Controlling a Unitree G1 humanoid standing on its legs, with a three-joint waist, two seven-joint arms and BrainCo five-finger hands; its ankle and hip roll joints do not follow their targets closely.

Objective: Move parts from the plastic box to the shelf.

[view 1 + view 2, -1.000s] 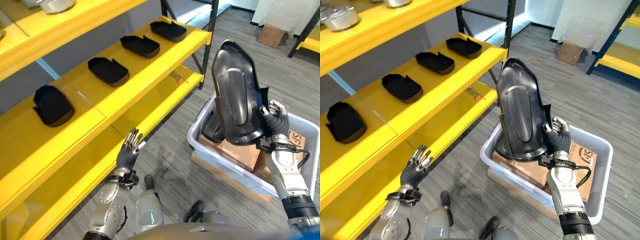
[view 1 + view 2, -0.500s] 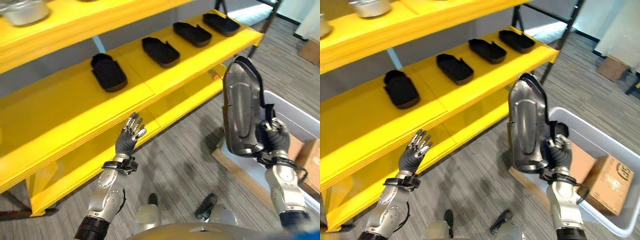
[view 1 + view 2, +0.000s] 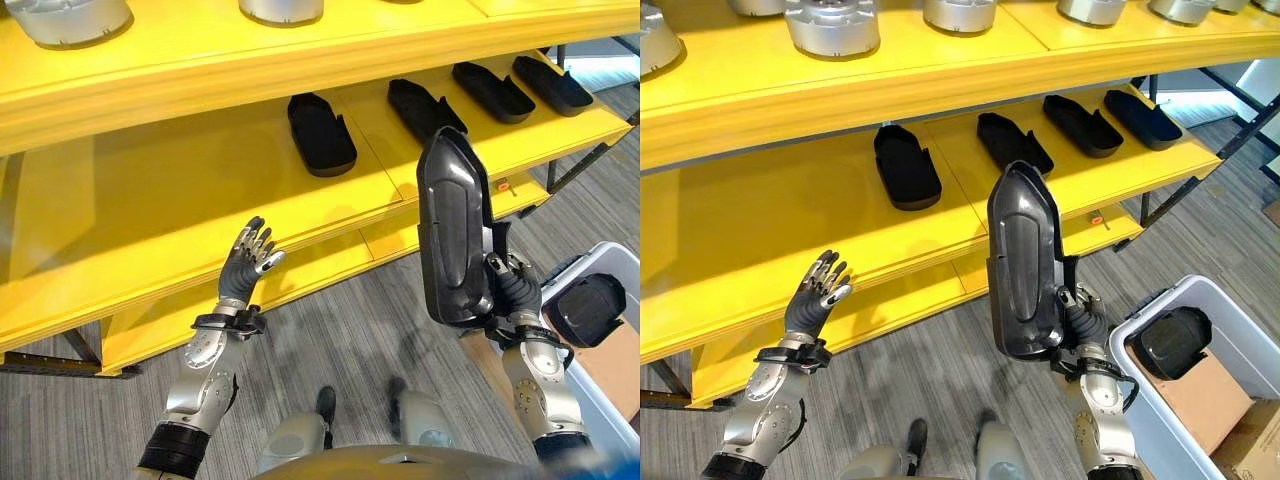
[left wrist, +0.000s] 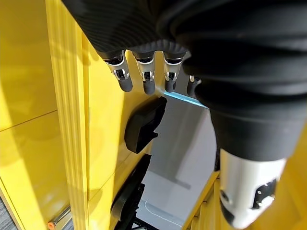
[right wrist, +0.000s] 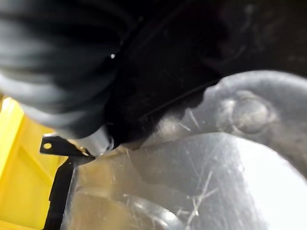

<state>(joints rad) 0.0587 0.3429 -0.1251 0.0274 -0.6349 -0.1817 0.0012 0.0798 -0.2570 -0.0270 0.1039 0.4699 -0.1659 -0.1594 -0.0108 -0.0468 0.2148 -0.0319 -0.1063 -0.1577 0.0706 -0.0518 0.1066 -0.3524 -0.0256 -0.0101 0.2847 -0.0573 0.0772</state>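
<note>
Item: long black moulded part (image 3: 452, 240), held upright at centre right of the frame, its lower end clasped by the right robot hand (image 3: 514, 292) with fingers curled round its edge, in front of the yellow shelf (image 3: 150, 200). Four matching parts lie in a row on the middle shelf, the nearest (image 3: 320, 133) at upper centre. Plastic box (image 3: 1240, 330) at lower right holds another dark part (image 3: 1167, 342). Left robot hand (image 3: 245, 265) raised at lower left, fingers straight, empty. Handling, judged: stiff shell, light but top-heavy when gripped low; glossy, likely slippery; support the upper end when laying flat.
</note>
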